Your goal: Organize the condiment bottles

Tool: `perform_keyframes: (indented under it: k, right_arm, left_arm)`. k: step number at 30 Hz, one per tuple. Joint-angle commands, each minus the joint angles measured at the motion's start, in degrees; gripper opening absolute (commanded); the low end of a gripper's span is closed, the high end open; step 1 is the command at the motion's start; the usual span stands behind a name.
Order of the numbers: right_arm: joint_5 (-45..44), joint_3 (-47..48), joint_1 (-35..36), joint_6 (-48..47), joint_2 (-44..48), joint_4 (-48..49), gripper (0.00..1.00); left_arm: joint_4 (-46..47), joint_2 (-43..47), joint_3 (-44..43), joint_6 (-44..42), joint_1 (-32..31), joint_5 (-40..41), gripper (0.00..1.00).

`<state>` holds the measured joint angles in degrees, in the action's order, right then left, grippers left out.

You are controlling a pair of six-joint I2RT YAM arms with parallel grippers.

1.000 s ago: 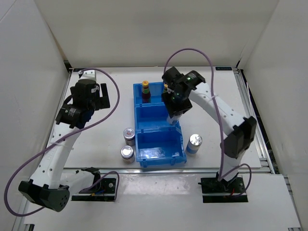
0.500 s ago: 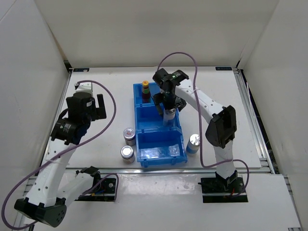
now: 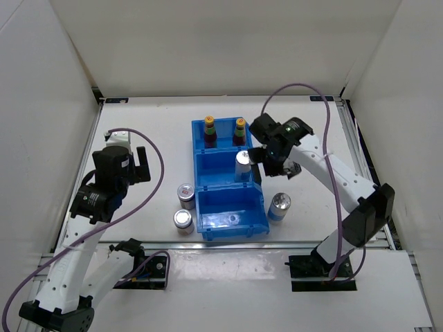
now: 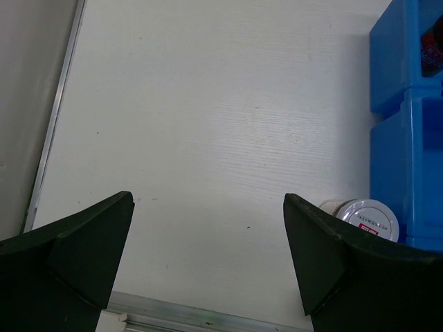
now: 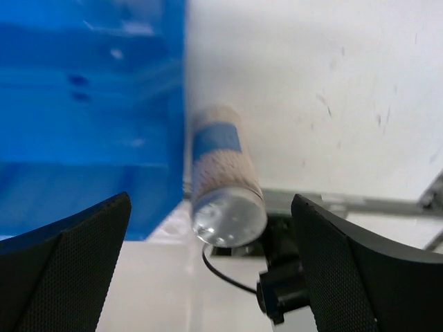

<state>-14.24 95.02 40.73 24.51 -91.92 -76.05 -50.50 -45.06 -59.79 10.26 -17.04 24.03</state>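
Observation:
Two dark condiment bottles with yellow caps stand upright in the far compartment of the blue bin [image 3: 196, 181], one on the left [image 3: 209, 131] and one on the right [image 3: 239, 131]. My right gripper [image 3: 277, 166] hangs open just right of the bin, holding nothing. In its wrist view the right gripper [image 5: 211, 200] looks down on a blue-labelled can [image 5: 225, 187] standing beside the bin wall [image 5: 90, 138]. My left gripper [image 3: 142, 166] is open over bare table left of the bin. The left wrist view shows only table between the left gripper's [image 4: 208, 200] fingers.
A silver can [image 3: 242, 164] stands in the bin's middle compartment. Two cans [image 3: 185, 194] [image 3: 182, 220] stand on the table left of the bin, and the blue-labelled one [image 3: 279, 206] to its right. One left can [image 4: 360, 218] shows against the bin [image 4: 408, 152].
My right gripper opened, left the silver can standing in the middle compartment and drew away to the right. The left arm pulled back towards the near left.

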Motion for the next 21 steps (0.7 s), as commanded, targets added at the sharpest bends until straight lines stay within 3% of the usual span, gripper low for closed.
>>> perform_keyframes:
  k: [1, 8, 12, 15, 16, 21]
  right_arm:
    - [-1.1, -7.2, -0.9, 4.7, 1.9, -4.8, 1.00]
    - [3.5, -21.3, -1.6, 6.2, 5.3, 0.9, 0.96]
    - [4.9, -24.8, -2.1, 6.2, 4.7, 3.1, 0.76]
    - [5.9, -24.0, -2.1, 5.1, 4.7, 3.1, 0.50]
    - [5.9, -23.2, -2.1, 5.1, 4.7, 1.9, 0.34]
    - [4.5, -16.1, -2.1, 5.1, 6.4, -3.2, 0.06]
  left_arm:
    - [-0.1, 0.6, 0.2, -0.5, 0.2, 0.1, 1.00]
    - [-0.1, 0.6, 0.2, 0.6, 0.2, -1.5, 1.00]
    - [-0.1, 0.6, 0.2, 0.1, 0.2, -1.5, 1.00]
    - [-0.1, 0.6, 0.2, -0.5, 0.2, -1.5, 1.00]
    - [-0.1, 0.6, 0.2, -0.5, 0.2, -1.5, 1.00]
    - [-0.1, 1.2, 1.5, 0.2, 0.2, -2.1, 1.00]
